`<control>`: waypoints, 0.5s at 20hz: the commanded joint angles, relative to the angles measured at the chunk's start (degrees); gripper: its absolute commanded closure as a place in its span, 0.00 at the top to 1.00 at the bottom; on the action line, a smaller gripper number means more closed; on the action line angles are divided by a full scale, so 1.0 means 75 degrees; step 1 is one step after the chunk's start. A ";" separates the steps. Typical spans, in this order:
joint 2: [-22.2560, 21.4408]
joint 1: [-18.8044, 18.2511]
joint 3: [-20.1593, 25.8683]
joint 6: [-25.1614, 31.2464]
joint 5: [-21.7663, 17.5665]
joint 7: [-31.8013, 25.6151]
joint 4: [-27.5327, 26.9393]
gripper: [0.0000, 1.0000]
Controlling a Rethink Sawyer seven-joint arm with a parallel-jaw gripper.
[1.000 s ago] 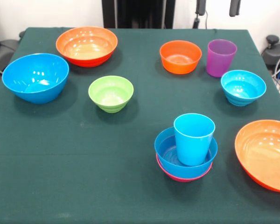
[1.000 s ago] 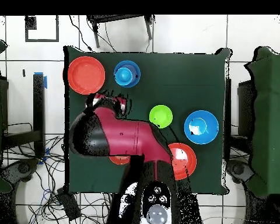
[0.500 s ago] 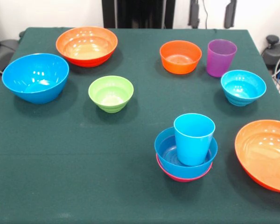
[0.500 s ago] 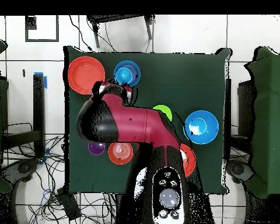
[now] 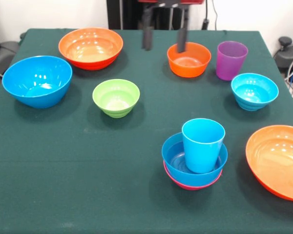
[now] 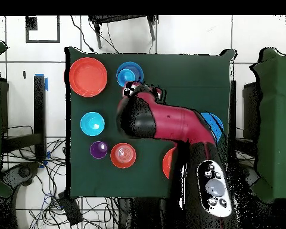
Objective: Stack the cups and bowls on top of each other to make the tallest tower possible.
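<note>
Swung to my right, jaws (image 5: 164,39) hang open (empty) above table (image 5: 78,161).

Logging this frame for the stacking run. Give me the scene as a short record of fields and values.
tower: light blue cup standing in a blue bowl, nested on a pink bowl
loose cup: purple cup, upright beside the small orange bowl
other loose bowls: green bowl, cyan bowl, large blue bowl, two wide orange bowls
hand: open, empty, above the table
surface: green tablecloth
</note>
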 commanded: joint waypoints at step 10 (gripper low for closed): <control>0.0088 -0.0903 0.1565 0.1032 -0.1450 -0.1136 0.0649 1.00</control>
